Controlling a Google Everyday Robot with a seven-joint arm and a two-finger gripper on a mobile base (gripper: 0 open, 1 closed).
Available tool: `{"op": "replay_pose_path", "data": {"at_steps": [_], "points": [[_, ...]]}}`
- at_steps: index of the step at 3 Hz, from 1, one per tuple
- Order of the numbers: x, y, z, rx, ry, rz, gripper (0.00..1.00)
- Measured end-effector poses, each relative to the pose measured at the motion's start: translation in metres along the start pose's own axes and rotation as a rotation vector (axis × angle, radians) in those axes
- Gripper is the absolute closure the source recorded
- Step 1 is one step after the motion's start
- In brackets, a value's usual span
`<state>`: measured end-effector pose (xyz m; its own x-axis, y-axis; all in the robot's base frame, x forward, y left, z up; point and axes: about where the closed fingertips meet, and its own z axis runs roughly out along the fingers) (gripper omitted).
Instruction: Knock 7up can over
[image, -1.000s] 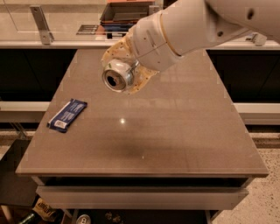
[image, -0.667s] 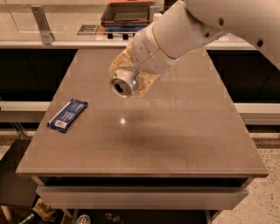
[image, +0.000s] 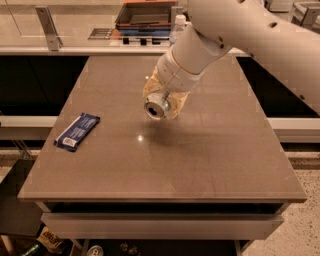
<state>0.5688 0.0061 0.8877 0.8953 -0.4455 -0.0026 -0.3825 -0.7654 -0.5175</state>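
My gripper (image: 159, 104) hangs over the middle of the brown table (image: 210, 160), at the end of the white arm that reaches in from the upper right. It is tan, and holds the 7up can with its round silver end turned toward the camera. No white and green 7up can shows anywhere on the table; it is held in my gripper. The arm covers part of the table's far side.
A blue snack packet (image: 77, 131) lies flat near the table's left edge. A clear plastic bottle with a white cap (image: 178, 26) stands behind the table's far edge, beside a tray (image: 145, 16) on the back counter. A metal bracket (image: 48, 27) stands at the back left.
The gripper has moved toward the table's front and a little right, and sits lower over the tabletop. The blue packet has not moved.
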Motion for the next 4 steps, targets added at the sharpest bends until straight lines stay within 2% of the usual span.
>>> {"op": "replay_pose_path", "data": {"at_steps": [1, 2, 3, 4], "points": [[0.020, 0.020, 0.017, -0.123, -0.032, 0.023, 1.00], [0.027, 0.031, 0.023, -0.210, -0.067, 0.028, 1.00], [0.029, 0.036, 0.026, -0.258, -0.087, 0.037, 0.84], [0.029, 0.036, 0.030, -0.300, -0.111, 0.047, 0.60]]}}
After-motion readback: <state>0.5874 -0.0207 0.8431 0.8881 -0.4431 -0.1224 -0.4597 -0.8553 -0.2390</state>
